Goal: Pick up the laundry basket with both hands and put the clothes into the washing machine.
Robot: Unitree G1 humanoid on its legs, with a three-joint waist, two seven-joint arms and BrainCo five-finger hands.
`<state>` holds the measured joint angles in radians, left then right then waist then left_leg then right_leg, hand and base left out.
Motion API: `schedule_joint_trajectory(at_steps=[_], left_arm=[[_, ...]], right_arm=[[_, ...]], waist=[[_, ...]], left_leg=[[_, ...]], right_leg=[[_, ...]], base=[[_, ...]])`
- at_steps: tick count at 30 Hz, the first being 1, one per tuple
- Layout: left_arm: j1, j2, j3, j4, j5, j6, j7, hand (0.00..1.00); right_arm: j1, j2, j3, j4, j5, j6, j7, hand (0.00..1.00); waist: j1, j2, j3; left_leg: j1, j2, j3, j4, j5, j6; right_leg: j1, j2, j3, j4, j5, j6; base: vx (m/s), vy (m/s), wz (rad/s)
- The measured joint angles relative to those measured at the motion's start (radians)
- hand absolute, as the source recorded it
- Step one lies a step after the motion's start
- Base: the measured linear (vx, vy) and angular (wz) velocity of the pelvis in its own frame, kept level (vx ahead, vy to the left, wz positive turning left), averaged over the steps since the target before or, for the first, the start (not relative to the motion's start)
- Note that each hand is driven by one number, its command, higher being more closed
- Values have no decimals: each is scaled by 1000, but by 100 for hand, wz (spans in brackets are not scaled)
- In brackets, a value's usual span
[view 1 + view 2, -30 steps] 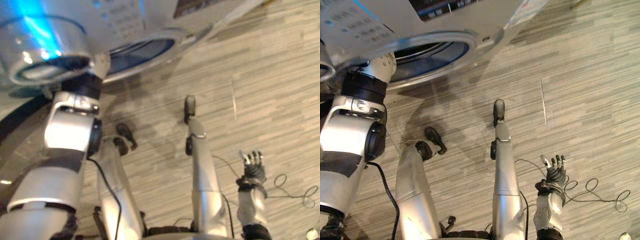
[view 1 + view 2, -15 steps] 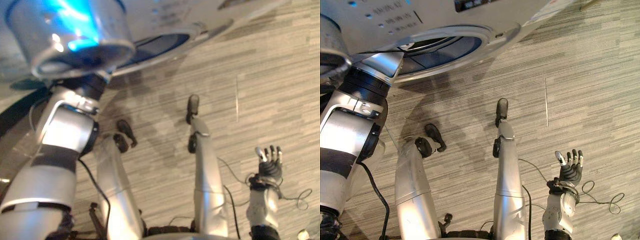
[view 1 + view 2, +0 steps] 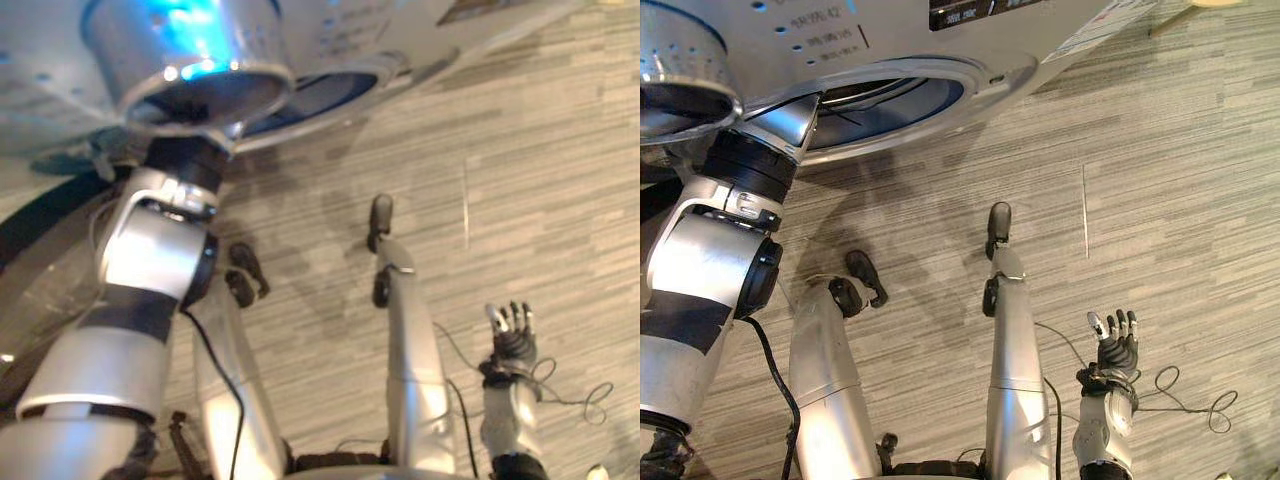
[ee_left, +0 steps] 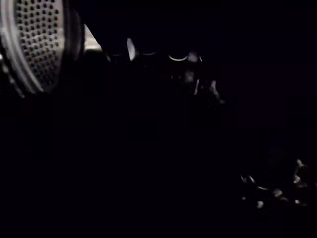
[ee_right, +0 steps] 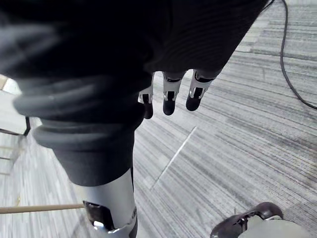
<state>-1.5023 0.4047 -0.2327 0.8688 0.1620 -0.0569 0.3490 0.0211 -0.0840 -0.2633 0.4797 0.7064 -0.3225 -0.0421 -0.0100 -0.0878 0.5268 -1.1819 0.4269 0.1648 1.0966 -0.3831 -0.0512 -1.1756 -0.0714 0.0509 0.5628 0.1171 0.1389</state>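
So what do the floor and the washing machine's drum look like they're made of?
Floor: probably carpet tile or textured vinyl, matte grey with fine streaks. A thin straight seam crosses it, which suggests separate pieces.
Drum: metal, likely stainless steel. It has a glossy finish, and dense rows of small punched holes catch the light in the left wrist view.

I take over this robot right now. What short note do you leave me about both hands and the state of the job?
Left hand: inside the drum of the washing machine, in the dark; its state is unclear.
Right hand: open, holding nothing, low above the floor.
Done: cannot judge; the drum is too dark to tell whether clothes lie inside.
To do: check the drum, then draw the left hand out.
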Motion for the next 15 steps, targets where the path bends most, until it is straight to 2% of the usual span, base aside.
schedule_joint_trajectory(at_steps=[6,7,13,15], left_arm=[[21,-1,157,84,-222,5,-26,0],[44,3,224,84,-287,5,-40,0],[206,6,399,85,-429,6,-58,0],[268,-17,415,83,-438,6,-64,0]], right_arm=[[5,1,35,5,3,19,-1,0],[6,1,38,3,3,19,-2,0],[7,1,39,-5,-11,24,-24,0],[6,1,40,-9,-15,27,-25,0]], waist=[[-9,-1,-1],[-11,-1,-1],[-13,-6,-6],[-11,-9,-8]], left_leg=[[33,12,-2,-35,11,-18],[41,28,-2,-42,13,-21],[93,46,-2,-57,17,-30],[125,46,-1,-71,19,-33]], right_leg=[[45,20,-11,-60,22,-10],[57,32,-13,-77,28,-11],[104,54,-23,-79,24,-18],[130,51,-23,-82,19,-21]], base=[[2,6,-7],[11,1,-15],[33,16,-4],[26,18,12]])
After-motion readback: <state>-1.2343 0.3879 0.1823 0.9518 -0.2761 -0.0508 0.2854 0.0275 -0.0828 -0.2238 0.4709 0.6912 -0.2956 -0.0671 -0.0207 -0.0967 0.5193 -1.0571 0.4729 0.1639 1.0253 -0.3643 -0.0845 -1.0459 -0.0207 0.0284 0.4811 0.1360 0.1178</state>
